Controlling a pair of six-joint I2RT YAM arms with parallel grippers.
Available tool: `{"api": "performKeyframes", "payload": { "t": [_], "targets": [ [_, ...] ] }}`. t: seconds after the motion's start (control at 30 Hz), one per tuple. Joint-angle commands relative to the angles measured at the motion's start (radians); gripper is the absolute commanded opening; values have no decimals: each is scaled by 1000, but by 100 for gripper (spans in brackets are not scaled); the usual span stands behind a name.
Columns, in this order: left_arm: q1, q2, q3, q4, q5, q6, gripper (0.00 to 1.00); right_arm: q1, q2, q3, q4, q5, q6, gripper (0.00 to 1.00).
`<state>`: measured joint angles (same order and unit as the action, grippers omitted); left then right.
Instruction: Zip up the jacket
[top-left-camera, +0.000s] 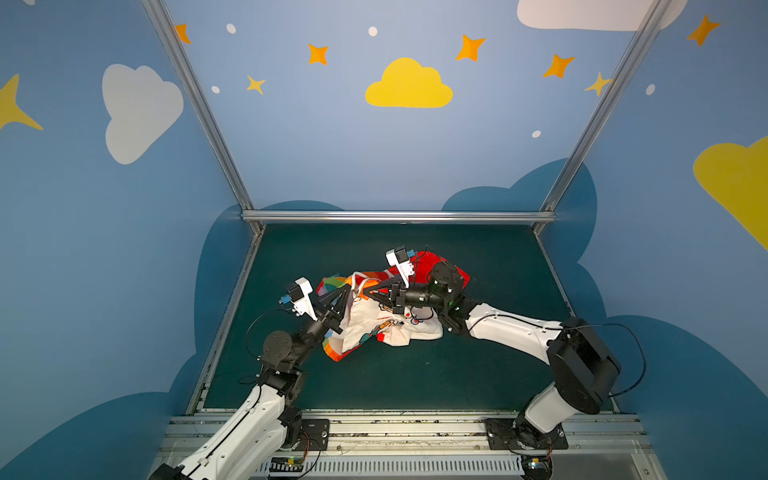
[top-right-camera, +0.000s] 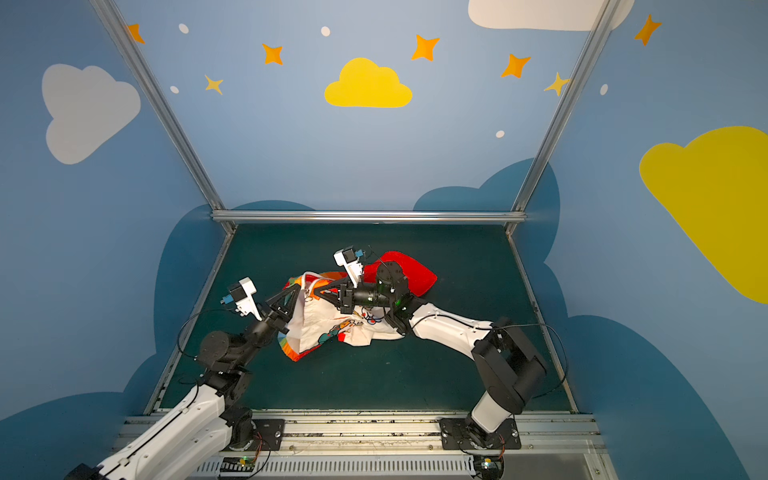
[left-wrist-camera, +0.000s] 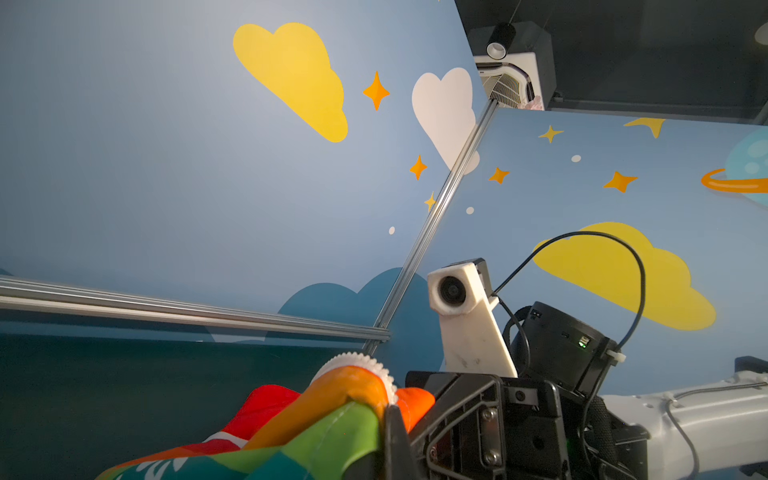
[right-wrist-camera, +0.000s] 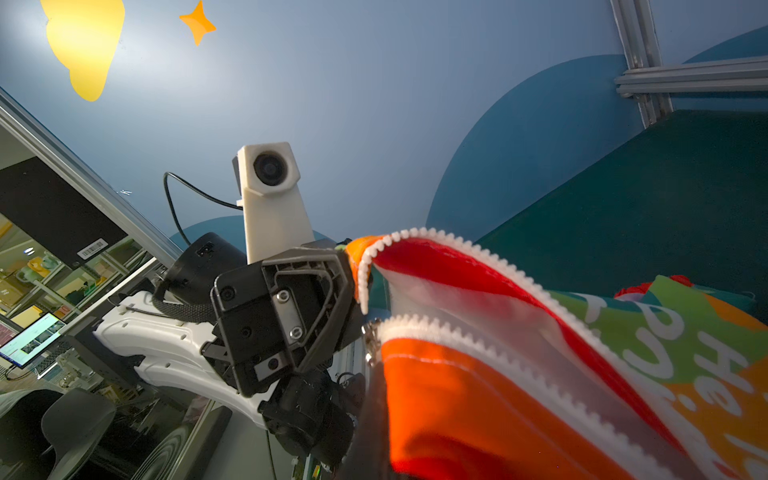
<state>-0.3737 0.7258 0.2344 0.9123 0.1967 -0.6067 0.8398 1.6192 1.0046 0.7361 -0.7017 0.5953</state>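
jacket (top-left-camera: 386, 328) crumpled mid table (top-left-camera: 478, 374), bare room all round; white printed lining up, zipper (right-wrist-camera: 457, 249) halves apart. left fingers (top-left-camera: 338, 290) and right fingers (top-left-camera: 380, 297) each pinch a zipper edge.

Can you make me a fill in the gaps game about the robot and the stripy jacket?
The zipper of the jacket has ___ teeth.
The zipper is ___, its two rows apart.
Shut on the jacket are ___ grippers: the left gripper and the right gripper.
Away from its stripes, the jacket's far end is plain ___.
Missing words: white, open, two, red.
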Motion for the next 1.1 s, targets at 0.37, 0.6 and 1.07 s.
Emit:
{"api": "performKeyframes", "payload": {
  "t": [0.37,0.6,1.07],
  "targets": [
    [-2,-11,-5,23,-19,2,3,6,15,48,28,-17,1,0],
    [-2,5,8,33,-19,5,3,11,24,48,26,-24,2,0],
    [-3,3,-3,36,-20,0,3,10,19,46,46,-12,9,0]
  ]
}}
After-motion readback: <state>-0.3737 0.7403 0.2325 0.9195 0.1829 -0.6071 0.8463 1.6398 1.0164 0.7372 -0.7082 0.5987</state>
